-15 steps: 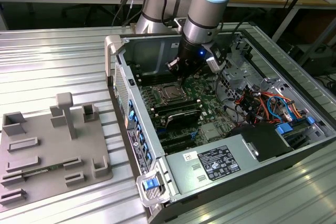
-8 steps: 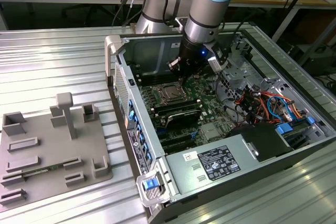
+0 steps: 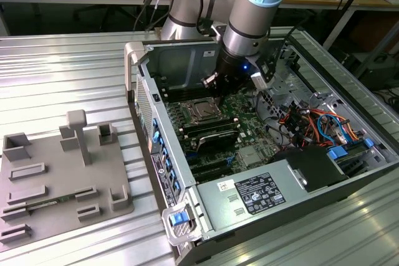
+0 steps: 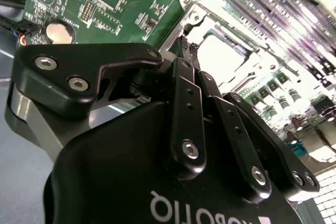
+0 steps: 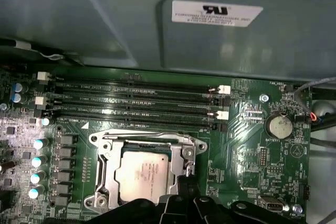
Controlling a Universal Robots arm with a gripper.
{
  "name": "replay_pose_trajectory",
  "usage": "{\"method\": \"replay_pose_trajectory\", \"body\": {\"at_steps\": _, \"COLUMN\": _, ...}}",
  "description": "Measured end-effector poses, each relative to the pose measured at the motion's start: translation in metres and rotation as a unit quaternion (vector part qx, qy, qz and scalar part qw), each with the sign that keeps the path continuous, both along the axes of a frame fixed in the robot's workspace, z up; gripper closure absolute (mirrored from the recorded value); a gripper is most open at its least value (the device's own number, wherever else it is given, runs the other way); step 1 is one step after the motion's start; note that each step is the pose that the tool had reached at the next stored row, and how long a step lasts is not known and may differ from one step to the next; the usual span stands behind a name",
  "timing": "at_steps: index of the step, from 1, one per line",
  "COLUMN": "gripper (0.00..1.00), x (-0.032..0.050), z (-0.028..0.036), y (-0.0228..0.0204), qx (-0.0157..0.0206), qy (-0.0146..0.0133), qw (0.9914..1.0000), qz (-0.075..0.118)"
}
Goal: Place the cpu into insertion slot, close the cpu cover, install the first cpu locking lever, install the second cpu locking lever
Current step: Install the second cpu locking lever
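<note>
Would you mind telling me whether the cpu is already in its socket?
In. In the first wrist view the cpu lies flat within the insertion slot, with the cpu cover framing it.

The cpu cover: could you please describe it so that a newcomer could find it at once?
Inside the open computer case, find the green motherboard. Beside its long black memory slots sits the cpu cover, under the gripper: a silver square frame around the silvery cpu, unlike the round battery.

memory slots (image 5: 136,103) close beside insertion slot (image 5: 144,174)
</note>
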State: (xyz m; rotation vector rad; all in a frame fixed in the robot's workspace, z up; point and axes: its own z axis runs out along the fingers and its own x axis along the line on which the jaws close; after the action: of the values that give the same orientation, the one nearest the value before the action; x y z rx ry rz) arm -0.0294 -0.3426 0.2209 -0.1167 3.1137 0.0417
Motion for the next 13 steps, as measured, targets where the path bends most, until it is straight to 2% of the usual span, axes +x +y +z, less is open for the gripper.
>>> {"method": "replay_pose_trajectory", "body": {"at_steps": 6, "gripper": 0.89, "x": 0.0004, "z": 0.0042, "y": -0.0054, "qx": -0.0001, "qy": 0.0, "qw": 1.0, "qz": 0.0}}
{"method": "replay_pose_trajectory", "body": {"at_steps": 9, "gripper": 0.89, "x": 0.0004, "z": 0.0044, "y": -0.0069, "qx": 0.0, "qy": 0.0, "qw": 1.0, "qz": 0.0}}
{"method": "replay_pose_trajectory", "body": {"at_steps": 13, "gripper": 0.89, "x": 0.0004, "z": 0.0044, "y": -0.0118, "qx": -0.0001, "qy": 0.0, "qw": 1.0, "qz": 0.0}}
